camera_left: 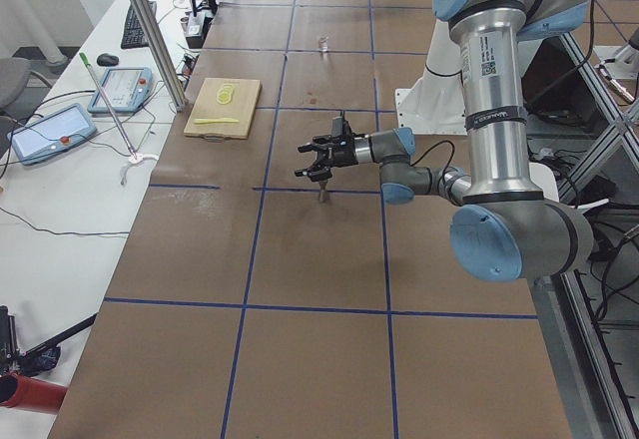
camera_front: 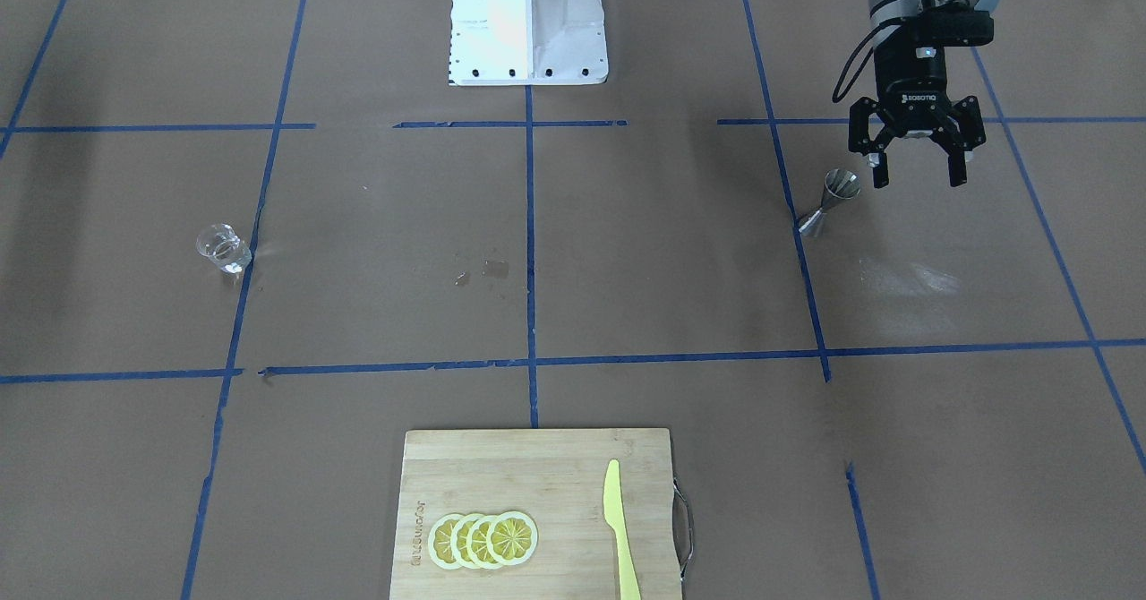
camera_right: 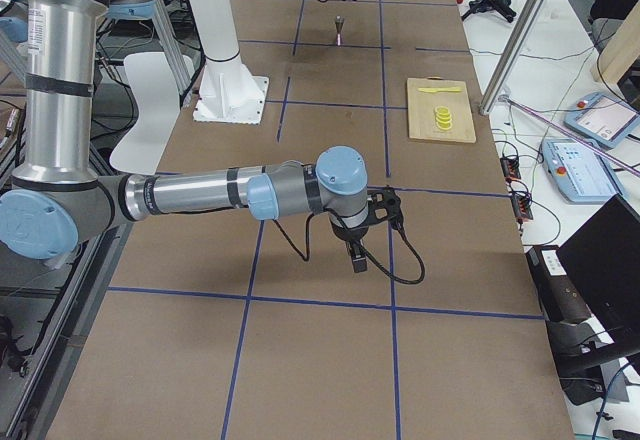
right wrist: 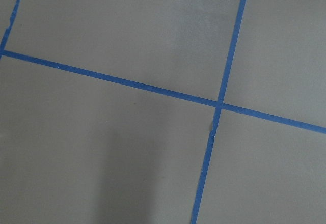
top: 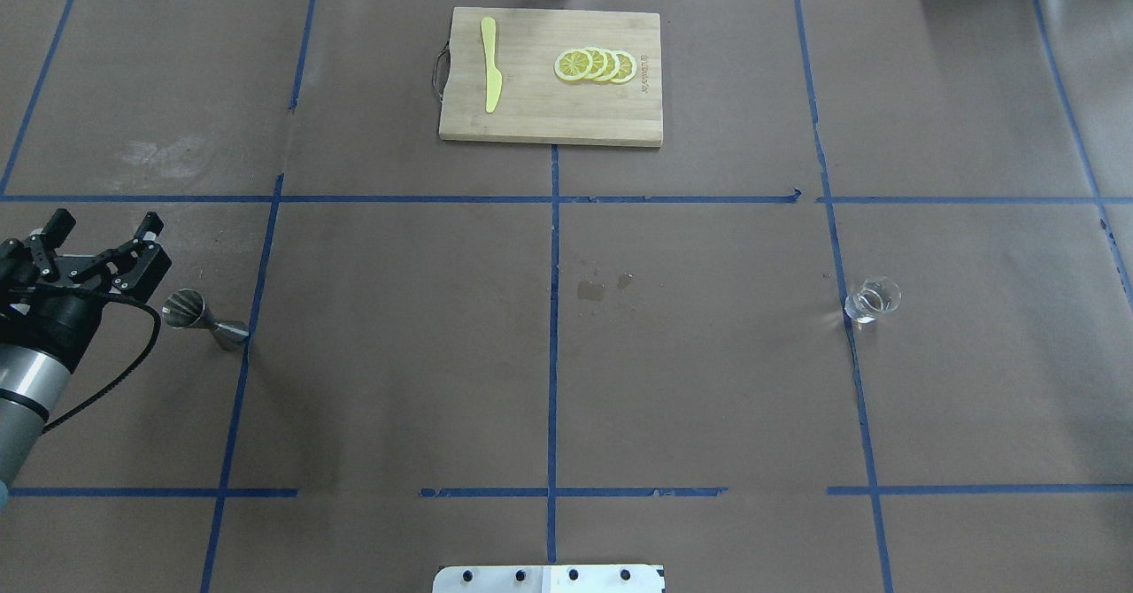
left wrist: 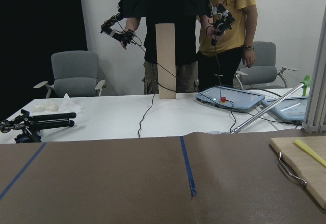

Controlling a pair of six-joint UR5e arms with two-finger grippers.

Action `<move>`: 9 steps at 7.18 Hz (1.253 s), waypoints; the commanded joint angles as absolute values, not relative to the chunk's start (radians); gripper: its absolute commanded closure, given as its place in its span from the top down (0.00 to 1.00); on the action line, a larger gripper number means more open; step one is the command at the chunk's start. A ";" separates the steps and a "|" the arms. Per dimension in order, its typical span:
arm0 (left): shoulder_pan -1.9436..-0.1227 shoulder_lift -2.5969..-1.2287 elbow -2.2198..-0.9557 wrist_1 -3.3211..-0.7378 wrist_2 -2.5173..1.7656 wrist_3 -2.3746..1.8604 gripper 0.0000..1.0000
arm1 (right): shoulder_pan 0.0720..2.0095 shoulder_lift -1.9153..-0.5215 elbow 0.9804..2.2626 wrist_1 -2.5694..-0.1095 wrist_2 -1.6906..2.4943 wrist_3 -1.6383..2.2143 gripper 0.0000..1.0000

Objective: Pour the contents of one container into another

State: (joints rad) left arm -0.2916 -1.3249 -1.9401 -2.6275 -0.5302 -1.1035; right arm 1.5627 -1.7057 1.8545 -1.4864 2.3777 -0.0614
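Table: brown paper over the whole top, with a blue tape grid. We see a couple of small wet spots near the centre.

Room: a white bench runs past the far edge. Two people stand behind it, and there is a grey chair and a control tablet. The white robot base sits mid-edge.

Cutting board is at the far centre, with four overlapping lemon slices and a yellow knife on it.

Left gripper: fingers spread wide, nothing held. It hangs above the table just beside the jigger without touching it.

Right gripper: pointing down over bare paper. We only get it from the side, but its fingers stand wide open.

Jigger: on the robot's left side, upright, next to a tape line. Its inside is not readable.

Glass cup: on the robot's right side, upright on a tape line, well apart from both grippers. It possibly has a little clear liquid at the bottom, but it is too small for us to be sure.
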 commanded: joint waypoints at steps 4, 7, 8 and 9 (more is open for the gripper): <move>-0.128 -1.402 -1.766 -2.726 -0.414 -1.140 1.00 | 1.563 -1.710 1.850 -1.486 2.396 -0.061 1.00; -0.077 -1.417 -1.720 -2.755 -0.376 -1.140 1.00 | 1.563 -1.712 1.845 -1.488 2.404 -0.060 1.00; -0.065 -1.431 -1.688 -2.776 -0.364 -1.140 1.00 | 1.563 -1.715 1.844 -1.488 2.402 -0.060 1.00; -0.057 -1.431 -1.681 -2.780 -0.362 -1.140 1.00 | 1.563 -1.718 1.845 -1.488 2.404 -0.060 1.00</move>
State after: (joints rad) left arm -0.0702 -1.4252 -1.7011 -2.7668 -0.3709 -1.1397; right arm 1.5631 -1.7146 1.8452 -1.4877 2.4028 -0.0599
